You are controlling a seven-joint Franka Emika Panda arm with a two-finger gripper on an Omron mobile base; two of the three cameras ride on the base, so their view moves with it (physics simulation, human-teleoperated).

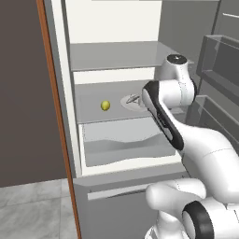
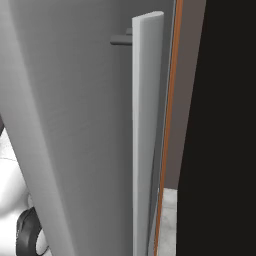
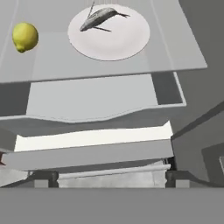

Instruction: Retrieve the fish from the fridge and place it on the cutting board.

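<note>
A slim, silvery-grey fish (image 3: 101, 18) lies on a smooth round white plate (image 3: 109, 33) on a grey glass shelf (image 3: 170, 52) inside the open fridge (image 1: 65, 93). In the hand view its long axis runs diagonally, the forked tail toward upper right. A rounded yellow-green fruit (image 3: 24, 36) sits well apart; the claw (image 3: 109, 178) hangs with jaws spread, gripping nothing.
</note>
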